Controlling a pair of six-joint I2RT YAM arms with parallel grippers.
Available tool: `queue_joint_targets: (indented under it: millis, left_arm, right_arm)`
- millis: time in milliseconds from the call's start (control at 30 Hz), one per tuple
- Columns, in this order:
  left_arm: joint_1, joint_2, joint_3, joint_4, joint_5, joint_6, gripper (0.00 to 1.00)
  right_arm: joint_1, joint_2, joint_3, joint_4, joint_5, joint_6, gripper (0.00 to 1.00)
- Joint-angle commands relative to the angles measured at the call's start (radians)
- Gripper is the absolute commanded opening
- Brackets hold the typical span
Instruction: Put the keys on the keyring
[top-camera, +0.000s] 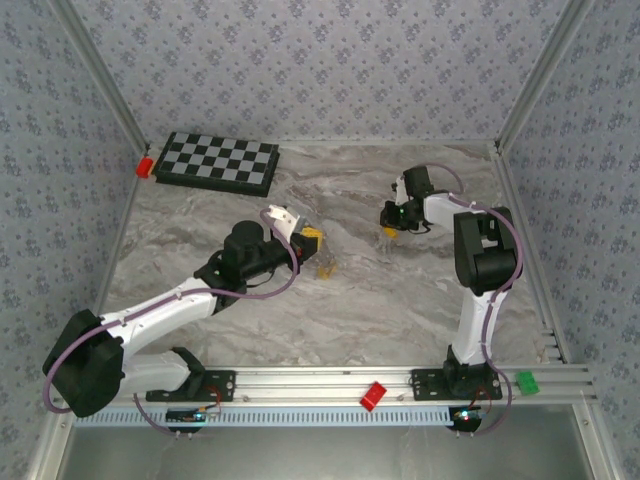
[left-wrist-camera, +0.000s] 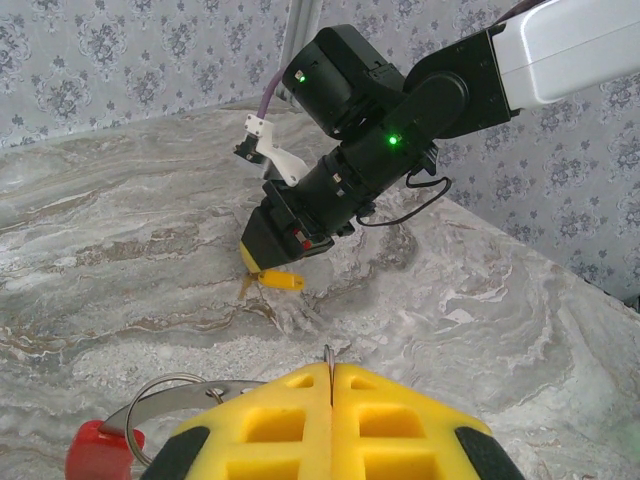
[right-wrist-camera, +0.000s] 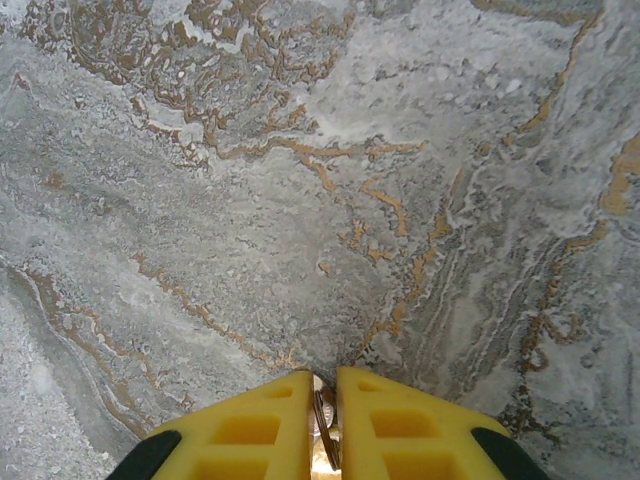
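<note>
Gripping the keyring (left-wrist-camera: 180, 392) in the closed left hand (left-wrist-camera: 330, 368), loop cut off at the near edge; pinching a key (left-wrist-camera: 283, 281), partly hidden, in the right hand (left-wrist-camera: 265, 265) over the marbled tabletop (left-wrist-camera: 120, 250), wallpapered walls (left-wrist-camera: 100, 70) around.

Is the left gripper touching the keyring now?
Touching. The left wrist view shows the left gripper with its yellow fingers shut on the thin wire of the keyring.
</note>
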Motion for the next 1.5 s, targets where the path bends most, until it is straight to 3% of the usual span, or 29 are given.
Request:
queue_joint_targets:
  millis: [0,1133,1467]
  left_arm:
    - [-0.007,-0.019,0.019,0.037,0.022,-0.006,0.00]
    - [-0.008,-0.016,0.021,0.035,0.036,-0.011,0.00]
    - [-0.008,-0.014,0.024,0.035,0.038,-0.012,0.00]
  right_arm:
    - [0.006,-0.005,0.012,-0.036,0.013,-0.011,0.14]
    - [0.008,-0.096,-0.109,0.006,0.045,0.007,0.25]
    - [0.009,-0.102,-0.135,0.029,0.026,0.027,0.19]
